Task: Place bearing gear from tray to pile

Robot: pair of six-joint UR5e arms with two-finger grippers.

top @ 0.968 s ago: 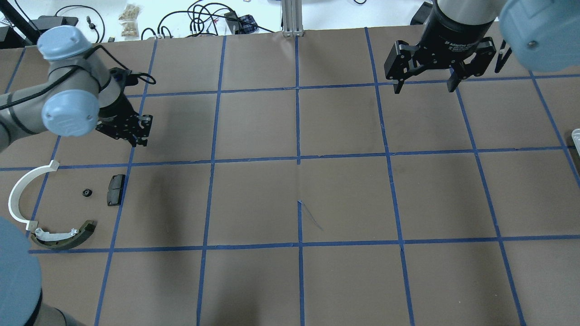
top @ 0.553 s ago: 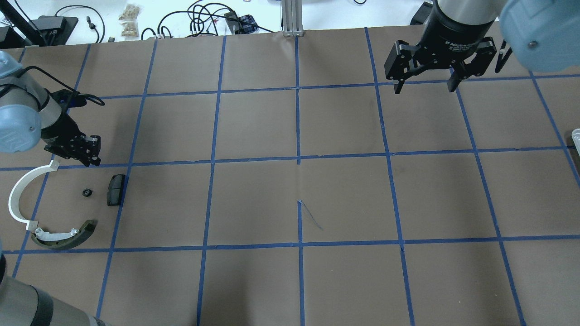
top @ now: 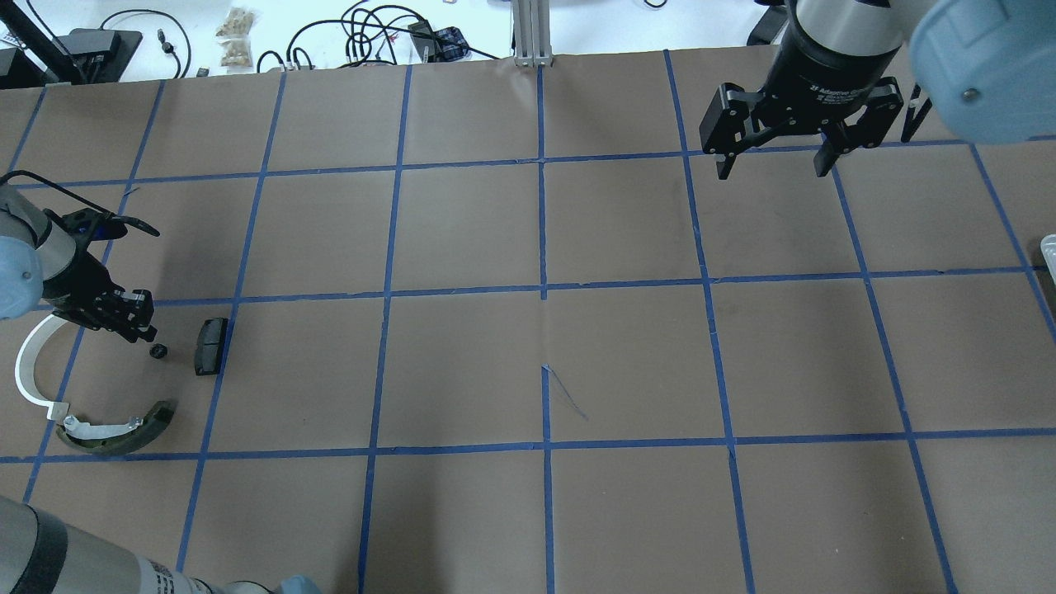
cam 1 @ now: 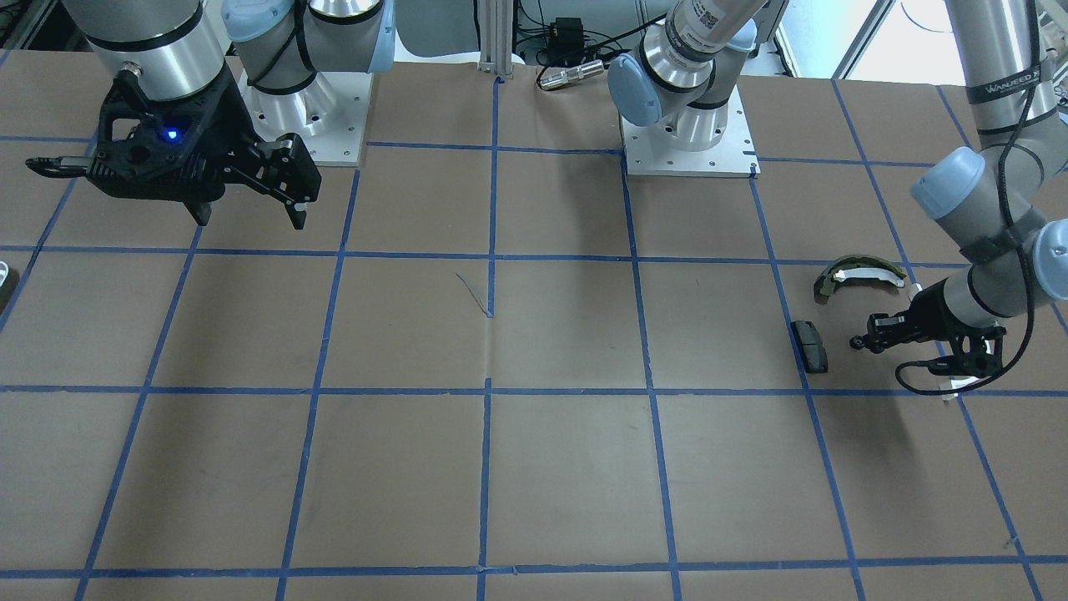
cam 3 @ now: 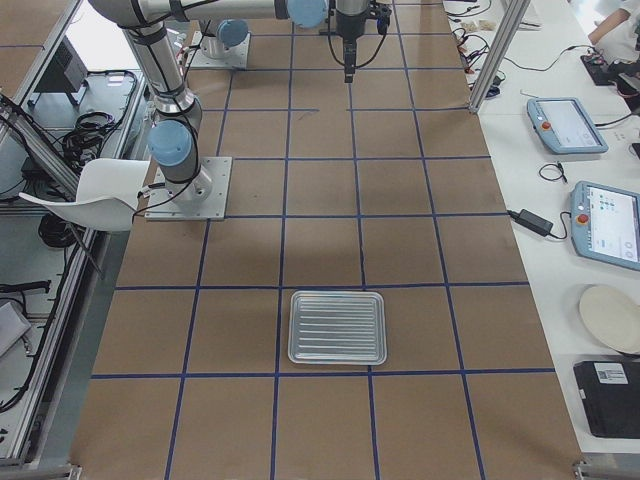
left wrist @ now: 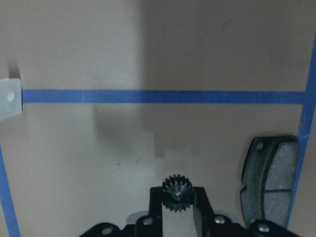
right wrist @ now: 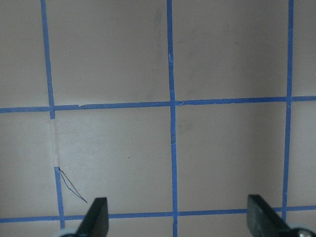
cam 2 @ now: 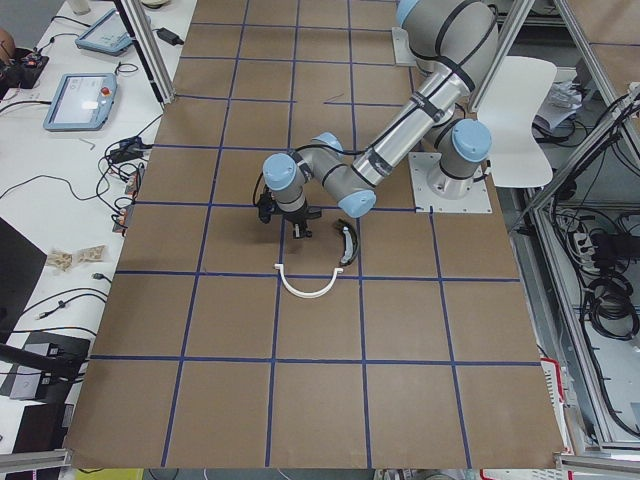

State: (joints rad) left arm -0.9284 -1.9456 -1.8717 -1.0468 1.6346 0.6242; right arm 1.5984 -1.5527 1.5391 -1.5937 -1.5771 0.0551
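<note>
The bearing gear (top: 158, 351), small, black and toothed, lies on the table in the pile, beside the black pad (top: 210, 345). The white half-ring strip (top: 25, 363) and the olive-and-white shoe (top: 115, 433) lie around them. My left gripper (top: 147, 335) is low at the gear. In the left wrist view its narrow-set fingertips (left wrist: 157, 197) stand against both sides of the gear (left wrist: 177, 186), with the pad (left wrist: 271, 182) to the right. The front view shows the gear (cam 1: 857, 340) at the gripper's tip (cam 1: 864, 340). My right gripper (top: 771, 169) hangs open and empty, far away.
A ribbed silver tray (cam 3: 337, 327) with nothing in it sits at the table's right end; only its edge (top: 1049, 247) shows overhead. Brown paper with blue tape lines covers the table. Cables lie beyond the far edge (top: 371, 33).
My left arm has swung left and down from the square above, bringing its gripper to the gear. The gear and the other pile parts have not moved. The right gripper has barely shifted.
</note>
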